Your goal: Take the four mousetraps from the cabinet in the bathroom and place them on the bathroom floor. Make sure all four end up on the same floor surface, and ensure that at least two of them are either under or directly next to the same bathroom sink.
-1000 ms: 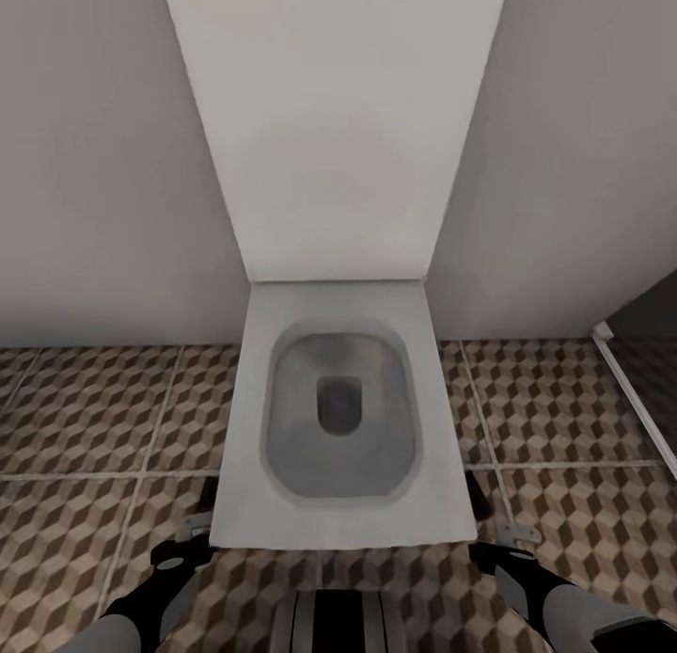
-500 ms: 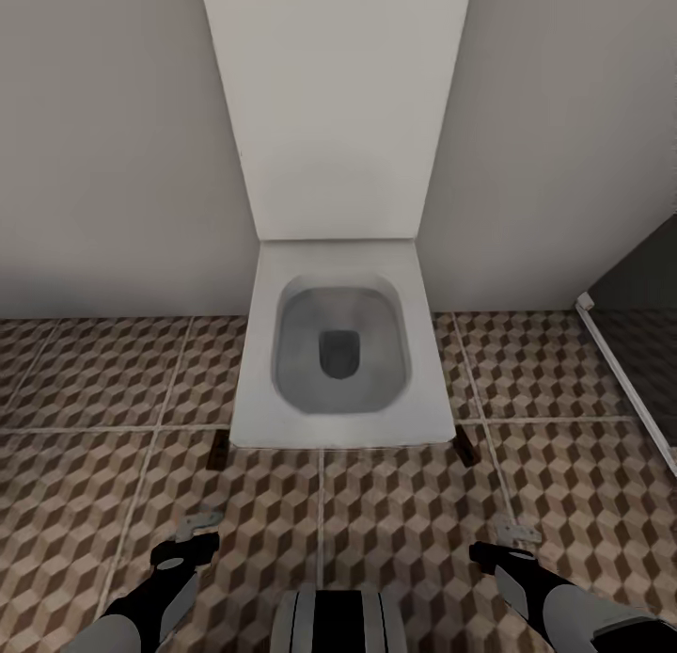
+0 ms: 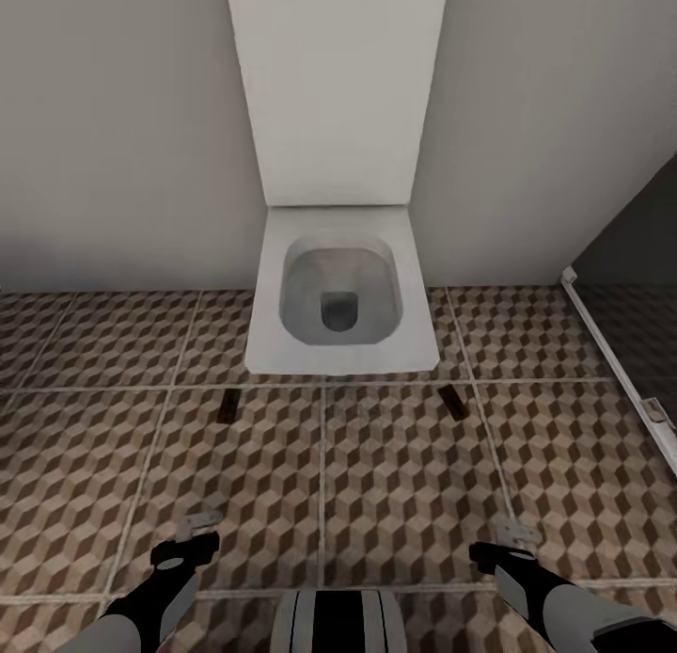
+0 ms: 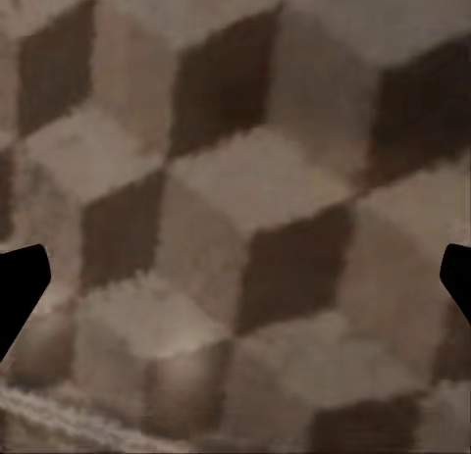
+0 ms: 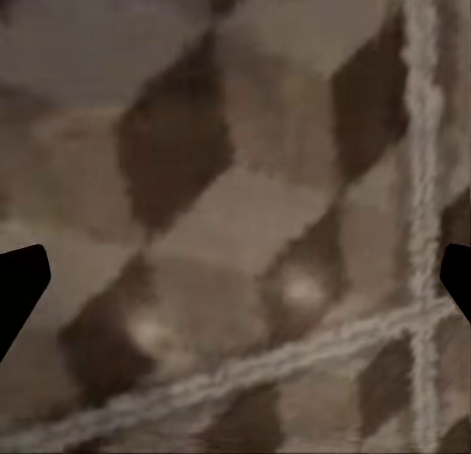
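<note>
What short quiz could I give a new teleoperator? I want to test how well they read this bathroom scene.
1. True or false: two mousetraps lie on the bathroom floor, one near each front corner of the toilet.
2. The traps lie: A) under a sink, B) in front of the toilet, C) in a gripper.
3. What state are the left gripper and right gripper in?

Key: 1 true, left mousetrap and right mousetrap. 2 B. 3 Both open and holding nothing.
</note>
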Tool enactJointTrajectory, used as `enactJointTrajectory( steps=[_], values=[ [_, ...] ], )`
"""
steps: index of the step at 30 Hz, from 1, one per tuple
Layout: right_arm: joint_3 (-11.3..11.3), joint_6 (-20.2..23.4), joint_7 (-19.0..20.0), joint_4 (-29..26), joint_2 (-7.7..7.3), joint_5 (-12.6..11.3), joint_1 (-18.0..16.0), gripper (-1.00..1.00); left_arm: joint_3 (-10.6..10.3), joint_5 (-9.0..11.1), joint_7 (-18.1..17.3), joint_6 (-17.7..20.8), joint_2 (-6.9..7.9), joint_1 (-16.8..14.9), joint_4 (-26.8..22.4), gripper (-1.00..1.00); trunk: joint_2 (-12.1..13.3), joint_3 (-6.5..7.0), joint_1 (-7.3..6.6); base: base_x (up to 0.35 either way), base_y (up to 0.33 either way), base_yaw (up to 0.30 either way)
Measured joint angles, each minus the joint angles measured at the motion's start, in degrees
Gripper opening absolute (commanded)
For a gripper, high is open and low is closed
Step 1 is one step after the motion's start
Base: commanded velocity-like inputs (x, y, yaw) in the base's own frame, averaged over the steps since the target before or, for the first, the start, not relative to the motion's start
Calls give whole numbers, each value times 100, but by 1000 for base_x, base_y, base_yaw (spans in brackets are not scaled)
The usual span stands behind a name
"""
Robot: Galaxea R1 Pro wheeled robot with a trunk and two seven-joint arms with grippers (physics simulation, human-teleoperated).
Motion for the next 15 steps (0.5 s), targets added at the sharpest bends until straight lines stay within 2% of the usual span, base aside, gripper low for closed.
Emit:
enactJointTrajectory(
  steps=[8, 15],
  values=[
    [0, -1, -3, 0, 0, 0, 0, 100, 0, 2, 2, -1, 0, -1, 0, 100, 0, 0, -1, -325, 0, 0],
    [0, -7, -6, 0, 0, 0, 0, 100, 0, 0, 2, 4, -4, -1, 0, 100, 0, 0, -3, -131, 0, 0]
  ],
)
